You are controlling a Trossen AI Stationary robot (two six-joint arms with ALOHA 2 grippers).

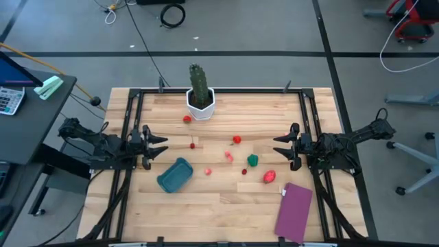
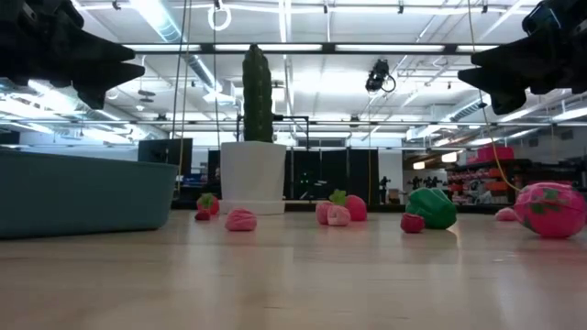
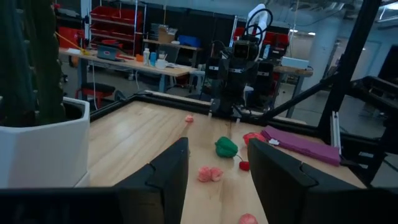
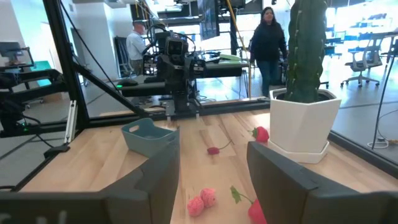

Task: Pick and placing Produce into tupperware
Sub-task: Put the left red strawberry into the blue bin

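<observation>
1. You are looking down on a wooden table point(image 1: 226, 206). The left gripper point(image 1: 159, 145) waits at the left edge and the right gripper point(image 1: 280, 145) at the right edge, facing each other across the middle.

2. Both grippers have their jaws standing part open and empty, raised above the table surface.

3. The tupperware point(image 1: 174, 174), a shallow teal box, sits on the left half, just beside and slightly nearer the front edge than the left gripper. Its long axis runs diagonally across the table.

4. The produce is scattered between the 2 grippers. A green piece point(image 1: 252, 160) and a large red-pink fruit point(image 1: 269, 177) lie on the right half, near the right gripper. A small red piece point(image 1: 236, 139) lies around the centre.

5. My judgement: the right arm is nearer most of the produce, while the left arm is nearer the tupperware. The green piece lies ahead of the right jaws, offset toward the front edge.

6. A cactus in a white pot point(image 1: 200, 103) stands at the far edge, and a purple rectangle point(image 1: 294, 211) lies front right. Neither is part of the task.
</observation>
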